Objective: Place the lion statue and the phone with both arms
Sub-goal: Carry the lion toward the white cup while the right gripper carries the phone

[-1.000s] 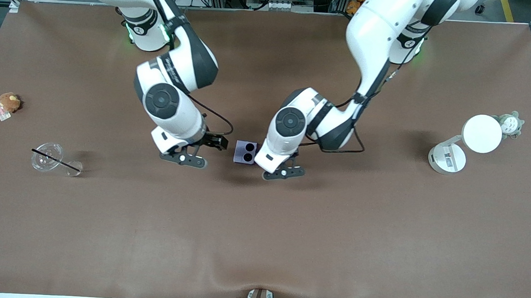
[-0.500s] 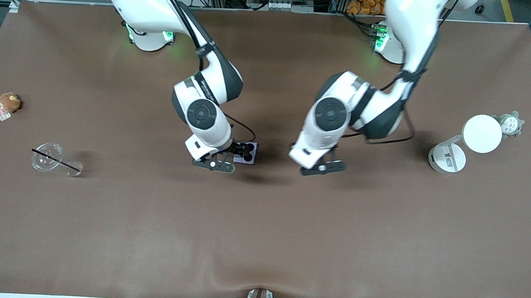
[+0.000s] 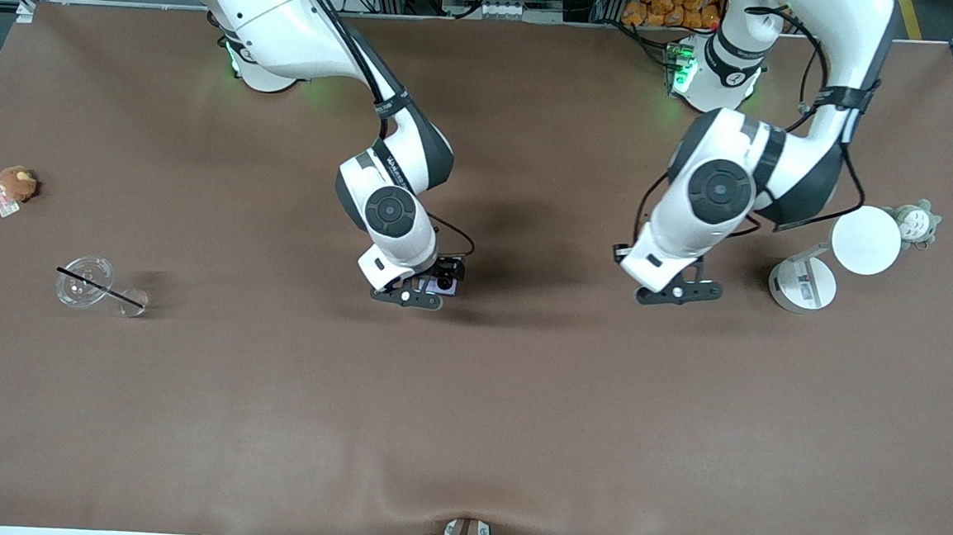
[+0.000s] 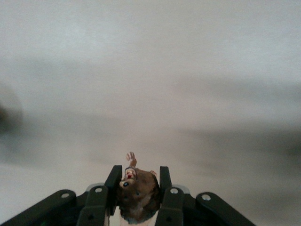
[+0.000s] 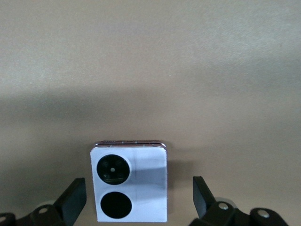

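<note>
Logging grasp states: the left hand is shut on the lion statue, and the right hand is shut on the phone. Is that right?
Half right. The left hand is shut on the lion statue, as the left wrist view shows. The right hand is not shut on the phone: the right wrist view shows its fingers open, standing clear of the phone on either side as it lies on the table.

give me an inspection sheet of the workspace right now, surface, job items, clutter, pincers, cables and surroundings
Surface: brown table, smooth at the camera-side edge.
Job's things: phone flat on the table; lion statue clamped in the left pincer.
Clutter: brown plush, clear cup with straw, white lamp, grey-green plush.
Pincers: right pincer open, straddling the phone; left shut, over bare table beside the lamp.
Cables: black leads along both arms.
Surroundings: metal framing by the bases.
</note>
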